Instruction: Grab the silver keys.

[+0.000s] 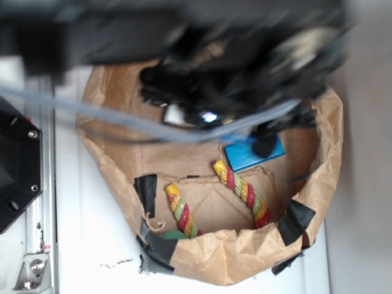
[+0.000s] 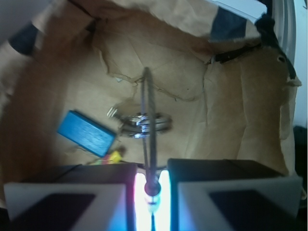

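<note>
With arm blurred across top of exterior view, gripper (image 2: 152, 185) seen only in wrist view: jaws nearly together, clamped on thin ring (image 2: 148, 125) of silver keys (image 2: 142, 121). Keys dangle off ring above brown paper bag (image 2: 231, 120) floor, right of blue block (image 2: 86, 133). Multicoloured rope (image 1: 242, 191) curled along bag's near wall in exterior view. Keys not discernible there.

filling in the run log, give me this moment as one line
end effector: shut on key ring | silver keys: hanging from ring, over brown paper bag | blue block: left of keys | rope toy: untouched
</note>
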`<state>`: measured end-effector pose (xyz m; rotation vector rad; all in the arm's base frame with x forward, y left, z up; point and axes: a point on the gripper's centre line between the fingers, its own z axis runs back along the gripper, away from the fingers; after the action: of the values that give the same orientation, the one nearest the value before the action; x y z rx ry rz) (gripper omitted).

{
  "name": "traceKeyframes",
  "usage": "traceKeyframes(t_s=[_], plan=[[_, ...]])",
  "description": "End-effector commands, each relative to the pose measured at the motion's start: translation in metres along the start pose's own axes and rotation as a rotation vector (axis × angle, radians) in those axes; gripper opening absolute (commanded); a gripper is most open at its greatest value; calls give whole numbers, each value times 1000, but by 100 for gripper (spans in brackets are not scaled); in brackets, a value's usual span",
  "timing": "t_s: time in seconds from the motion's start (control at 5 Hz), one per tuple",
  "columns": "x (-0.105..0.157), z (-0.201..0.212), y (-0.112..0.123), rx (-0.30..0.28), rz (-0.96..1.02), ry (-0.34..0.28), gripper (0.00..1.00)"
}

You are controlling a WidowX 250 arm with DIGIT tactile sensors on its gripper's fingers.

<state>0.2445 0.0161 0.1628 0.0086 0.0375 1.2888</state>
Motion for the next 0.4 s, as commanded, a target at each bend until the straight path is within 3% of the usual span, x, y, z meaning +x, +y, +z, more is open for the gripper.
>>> traceKeyframes(t_s=[0.0,0.2], plan=[[6,16,8,-73,-38,-40,0],[4,13,1,-58,-30,-44,0]])
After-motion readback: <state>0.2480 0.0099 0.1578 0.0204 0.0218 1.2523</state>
